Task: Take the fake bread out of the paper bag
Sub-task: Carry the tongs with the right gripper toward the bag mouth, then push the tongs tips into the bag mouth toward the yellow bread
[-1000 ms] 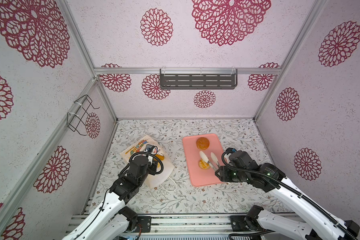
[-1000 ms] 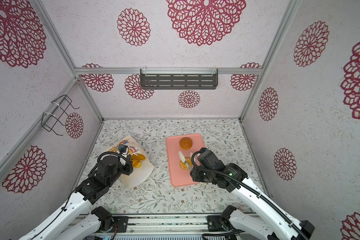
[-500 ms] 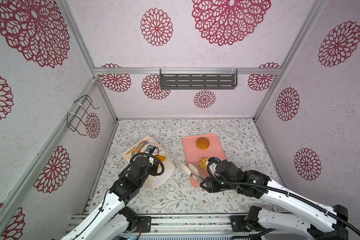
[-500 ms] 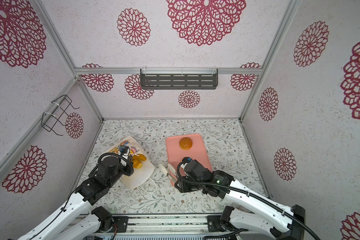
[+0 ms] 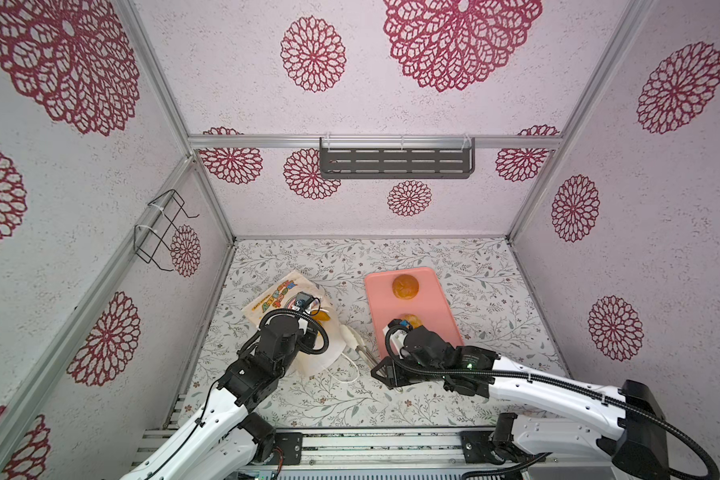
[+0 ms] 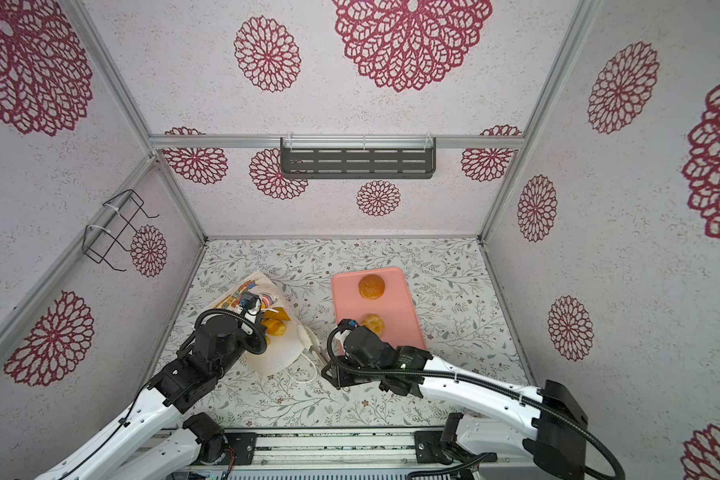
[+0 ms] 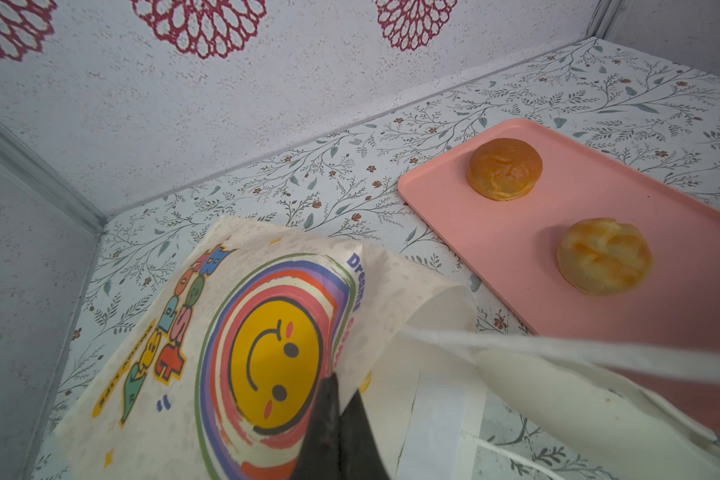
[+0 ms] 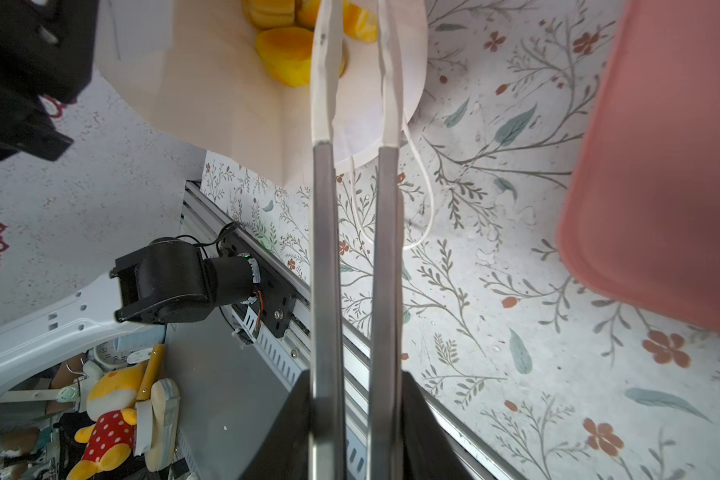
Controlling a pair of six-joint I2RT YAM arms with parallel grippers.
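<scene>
Near the floral desk's (image 5: 474,266) left edge, left fingers (image 7: 329,432) are pinching the cream paper bag's (image 7: 225,353) rim, right fingers (image 8: 275,436) squeezing white-tipped steel tongs (image 8: 325,249) that should straddle the yellow toy roll (image 8: 285,58).

Cream paper bag (image 7: 175,415), smiley print (image 7: 275,353), pink tray (image 7: 537,257), fake bread (image 8: 287,58) apparently yellow-orange

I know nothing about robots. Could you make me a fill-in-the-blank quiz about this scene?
The tray holds ___ buns.
The left gripper, jaws shut, pinches the bag, whose smiley is ___.
The right gripper carries tongs aimed at the ___'s mouth.
Missing: two; yellow; bag.
</scene>
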